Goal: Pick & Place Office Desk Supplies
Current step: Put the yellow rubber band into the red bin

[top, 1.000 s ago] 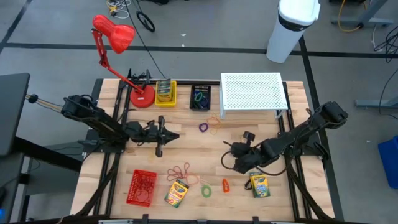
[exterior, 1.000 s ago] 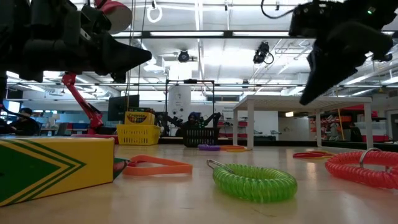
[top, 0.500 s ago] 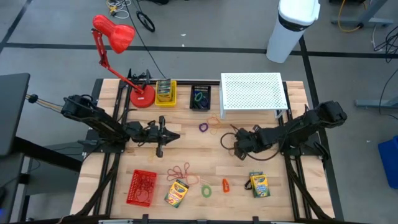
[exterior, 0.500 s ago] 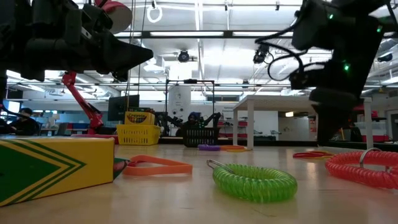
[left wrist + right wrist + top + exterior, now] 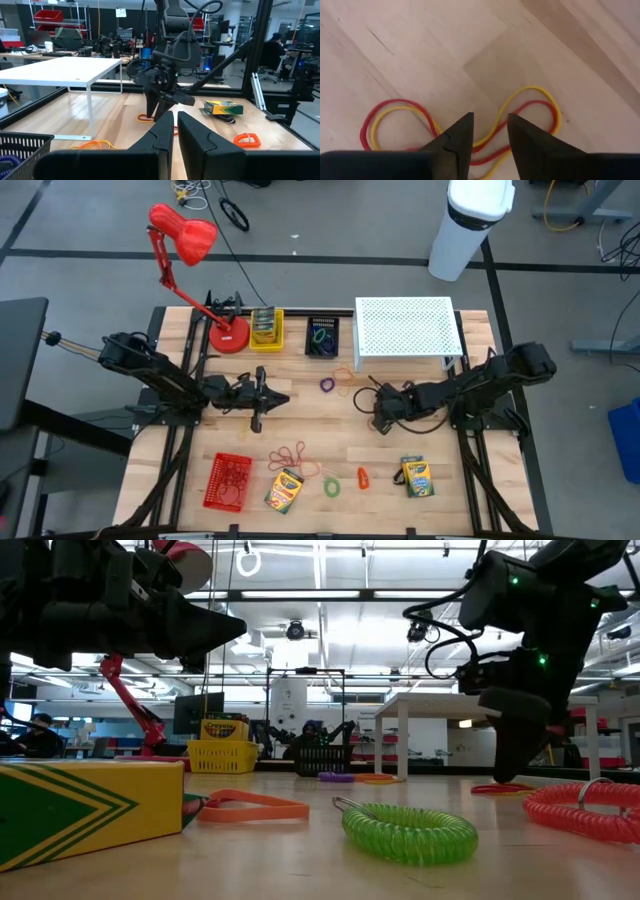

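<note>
While the right claw (image 5: 490, 131) is hanging parted over the red and yellow rubber bands (image 5: 470, 125), its tips risk scraping the table (image 5: 420, 40) and missing such flat loops. Left claw (image 5: 174, 131) is waiting clenched and empty above mid-table.

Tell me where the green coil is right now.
In the high view, the green coil lies near the table's front edge, between a crayon box and a small orange clip.

No lettering, label or number can be read anywhere except the Crayola name on a crayon box.
</note>
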Tool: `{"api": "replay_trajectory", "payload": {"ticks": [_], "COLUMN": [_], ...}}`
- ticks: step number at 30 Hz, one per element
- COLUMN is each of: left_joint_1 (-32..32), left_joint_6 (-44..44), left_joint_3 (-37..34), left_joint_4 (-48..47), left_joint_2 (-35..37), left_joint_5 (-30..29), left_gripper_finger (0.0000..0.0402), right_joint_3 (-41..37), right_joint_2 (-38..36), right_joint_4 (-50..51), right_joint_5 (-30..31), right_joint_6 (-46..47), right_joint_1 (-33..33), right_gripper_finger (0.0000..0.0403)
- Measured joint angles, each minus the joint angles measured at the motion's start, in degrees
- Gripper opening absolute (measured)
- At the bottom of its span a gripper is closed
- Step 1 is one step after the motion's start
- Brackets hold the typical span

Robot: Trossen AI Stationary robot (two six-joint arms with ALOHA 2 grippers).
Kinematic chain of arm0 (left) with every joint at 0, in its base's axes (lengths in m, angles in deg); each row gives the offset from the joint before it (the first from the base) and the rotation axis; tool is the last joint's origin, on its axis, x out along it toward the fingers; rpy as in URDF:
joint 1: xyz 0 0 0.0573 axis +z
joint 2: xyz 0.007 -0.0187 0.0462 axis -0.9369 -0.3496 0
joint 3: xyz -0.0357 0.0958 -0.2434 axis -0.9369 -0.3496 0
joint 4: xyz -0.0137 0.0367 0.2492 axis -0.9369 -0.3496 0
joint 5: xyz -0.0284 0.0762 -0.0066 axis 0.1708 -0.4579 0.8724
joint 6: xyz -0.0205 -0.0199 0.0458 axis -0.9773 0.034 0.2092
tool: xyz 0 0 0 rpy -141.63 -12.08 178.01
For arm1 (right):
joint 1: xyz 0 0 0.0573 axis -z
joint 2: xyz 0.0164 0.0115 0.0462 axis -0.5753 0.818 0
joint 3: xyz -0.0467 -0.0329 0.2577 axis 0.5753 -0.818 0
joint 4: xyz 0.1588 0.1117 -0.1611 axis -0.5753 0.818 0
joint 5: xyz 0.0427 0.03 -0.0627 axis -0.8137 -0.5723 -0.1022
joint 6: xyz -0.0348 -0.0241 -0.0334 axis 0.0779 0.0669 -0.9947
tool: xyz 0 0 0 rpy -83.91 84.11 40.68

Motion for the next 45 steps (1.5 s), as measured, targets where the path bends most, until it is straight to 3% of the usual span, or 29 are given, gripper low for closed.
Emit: {"api": "replay_trajectory", "payload": {"ticks": [12, 20, 28, 39, 45], "left_joint_1": [0.0, 0.0, 0.0, 0.0, 0.0], "left_joint_6": [0.0, 0.0, 0.0, 0.0, 0.0], "left_joint_3": [0.0, 0.0, 0.0, 0.0, 0.0], "left_joint_4": [0.0, 0.0, 0.0, 0.0, 0.0], "left_joint_2": [0.0, 0.0, 0.0, 0.0, 0.0], "left_joint_5": [0.0, 0.0, 0.0, 0.0, 0.0], "left_gripper_finger": [0.0034, 0.0034, 0.0034, 0.0034, 0.0034], "right_joint_3": [0.1, -0.1, 2.7, 8.9, 9.5], "right_joint_2": [2.7, 2.2, -1.3, -4.8, -4.8], "right_joint_4": [-0.7, -3.0, -3.0, -3.3, -13.0], "right_joint_5": [2.2, 3.3, 7.8, 19.1, 24.6], "right_joint_6": [-0.4, -5.3, -8.7, -13.7, -21.4], "right_joint_1": [-0.1, -0.1, -1.0, -9.3, -10.8], "right_gripper_finger": [0.0085, 0.0008, 0.0015, 0.001, 0.0006]}}
